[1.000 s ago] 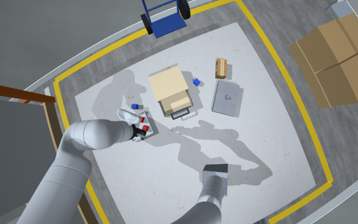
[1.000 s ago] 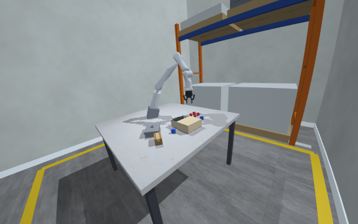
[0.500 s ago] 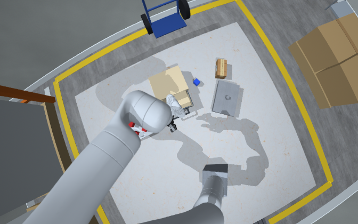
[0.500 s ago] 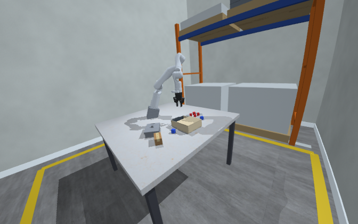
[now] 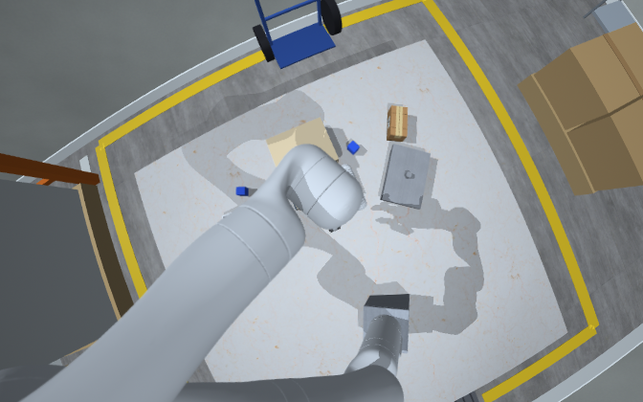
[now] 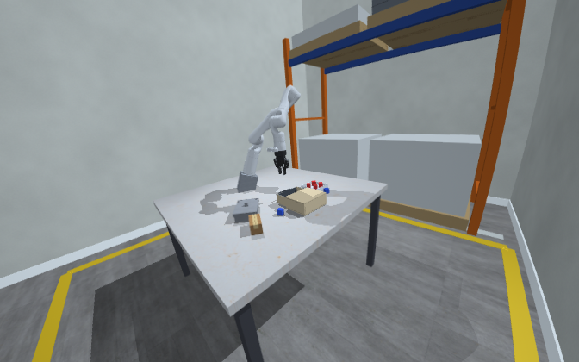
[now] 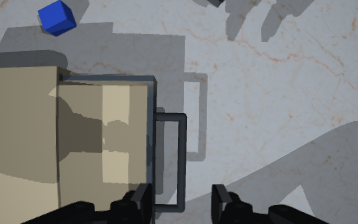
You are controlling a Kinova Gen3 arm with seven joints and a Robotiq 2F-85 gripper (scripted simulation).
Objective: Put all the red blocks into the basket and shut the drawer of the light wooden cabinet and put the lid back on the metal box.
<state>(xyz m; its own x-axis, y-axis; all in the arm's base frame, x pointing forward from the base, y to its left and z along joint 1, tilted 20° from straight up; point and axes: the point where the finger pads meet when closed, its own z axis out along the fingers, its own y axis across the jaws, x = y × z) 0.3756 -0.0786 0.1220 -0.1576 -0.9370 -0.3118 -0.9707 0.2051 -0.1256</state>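
My gripper (image 7: 181,199) (image 6: 281,169) is open and holds nothing. It hangs above the table, over the front of the pulled-out drawer (image 7: 123,100) (image 6: 288,192) of the light wooden cabinet (image 7: 16,140) (image 5: 294,140) (image 6: 308,200). The dark drawer handle (image 7: 182,150) runs between my fingers, well below them. The part of the drawer that shows holds no block. Three red blocks (image 6: 314,184) sit together behind the cabinet in the exterior view; the arm hides them from above. The metal box (image 5: 407,174) (image 6: 245,209) has its lid on.
A blue block (image 7: 56,17) (image 5: 353,146) (image 6: 280,211) lies beside the cabinet and another blue block (image 5: 241,190) (image 6: 326,190) lies on its other side. A small cardboard box (image 5: 397,122) (image 6: 255,223) lies past the metal box. The arm's base (image 5: 387,309) stands on the table (image 5: 464,149).
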